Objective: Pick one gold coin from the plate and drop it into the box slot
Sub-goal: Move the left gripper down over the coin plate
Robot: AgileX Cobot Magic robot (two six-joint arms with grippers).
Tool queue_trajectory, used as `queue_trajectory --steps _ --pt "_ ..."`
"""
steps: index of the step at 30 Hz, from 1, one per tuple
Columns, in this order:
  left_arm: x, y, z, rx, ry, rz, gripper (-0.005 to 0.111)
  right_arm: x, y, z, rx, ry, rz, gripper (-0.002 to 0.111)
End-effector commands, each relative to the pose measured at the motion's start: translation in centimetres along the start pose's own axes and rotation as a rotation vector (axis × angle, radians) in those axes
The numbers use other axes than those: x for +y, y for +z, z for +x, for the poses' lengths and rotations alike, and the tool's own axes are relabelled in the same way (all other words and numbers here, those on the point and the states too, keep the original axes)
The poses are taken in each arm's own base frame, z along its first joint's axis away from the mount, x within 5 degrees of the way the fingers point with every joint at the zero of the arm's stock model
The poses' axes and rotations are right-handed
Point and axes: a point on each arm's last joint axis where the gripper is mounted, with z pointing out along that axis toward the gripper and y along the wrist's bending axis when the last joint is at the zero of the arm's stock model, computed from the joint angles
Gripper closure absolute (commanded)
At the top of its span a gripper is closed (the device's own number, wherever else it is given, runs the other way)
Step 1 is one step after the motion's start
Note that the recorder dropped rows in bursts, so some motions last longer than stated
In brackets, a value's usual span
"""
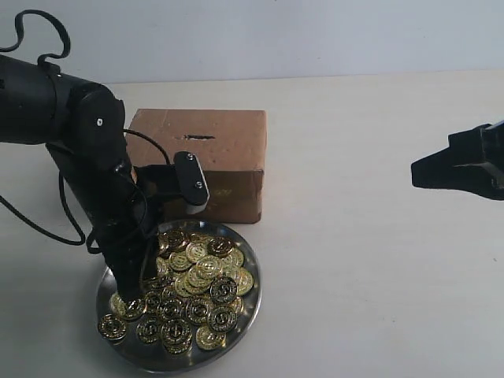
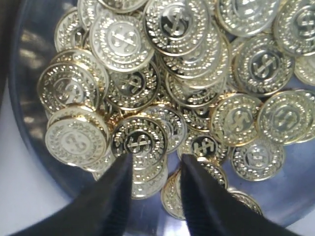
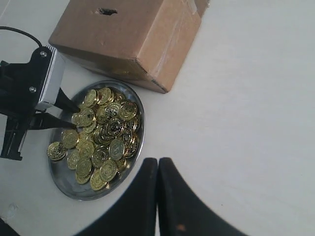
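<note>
1. While the left gripper (image 2: pixel 156 164) reaches down into the plate (image 1: pixel 257 295), its two black fingers stand slightly apart with a narrow gap between them. Their tips sit at the edge of the heap of gold coins (image 2: pixel 172 73), and no coin shows clamped between them.
2. Seen from the exterior camera, the left arm's tips meet the coins on the plate's left side, on the half nearer the box (image 1: pixel 228 142).
3. Round, shiny and silver, the plate lies on the pale table (image 1: pixel 362 276) just in front of the box. Its far rim is close to the box's lower front edge; whether the two touch cannot be told.
4. Coins lie in overlapping layers across most of the dish, with a strip of bare metal showing along the near rim.
5. Brown and worn, the cardboard box stands behind the plate, and the slot (image 1: pixel 199 137), a short dark ragged slit, is cut in its top face.
6. Well off to the right, the right gripper (image 3: pixel 157 164) hangs above bare table, its fingers pressed together with nothing between them.
</note>
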Motion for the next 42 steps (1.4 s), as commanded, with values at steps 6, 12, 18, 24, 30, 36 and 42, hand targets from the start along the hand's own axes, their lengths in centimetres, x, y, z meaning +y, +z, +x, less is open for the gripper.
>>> queue_trajectory --steps 6,12,18,24,30,36,42 --pt "0.2 0.0 -0.2 -0.001 0.107 -0.036 0.054 0.0 -0.1 -0.2 -0.01 -0.005 -0.006 0.108" --pt "0.0 0.1 0.0 0.021 0.326 -0.015 0.046 0.1 -0.1 -0.2 -0.008 -0.005 -0.008 0.108" --pt "-0.8 1.1 1.1 0.045 0.756 0.029 0.046 0.1 -0.1 -0.2 -0.007 -0.005 -0.009 0.108" --pt "-0.3 1.2 0.6 0.012 0.925 -0.051 0.046 0.1 -0.1 -0.2 -0.007 -0.005 -0.009 0.108" --pt "0.0 1.2 0.2 -0.004 0.992 -0.104 0.046 0.1 -0.1 -0.2 -0.007 -0.005 -0.009 0.108" --pt "0.2 1.2 0.1 -0.009 1.027 -0.127 0.046 0.1 -0.1 -0.2 -0.008 -0.003 -0.01 0.108" --pt "0.2 1.3 0.1 -0.007 1.047 -0.126 0.046 0.1 -0.1 -0.2 -0.008 -0.003 -0.01 0.108"
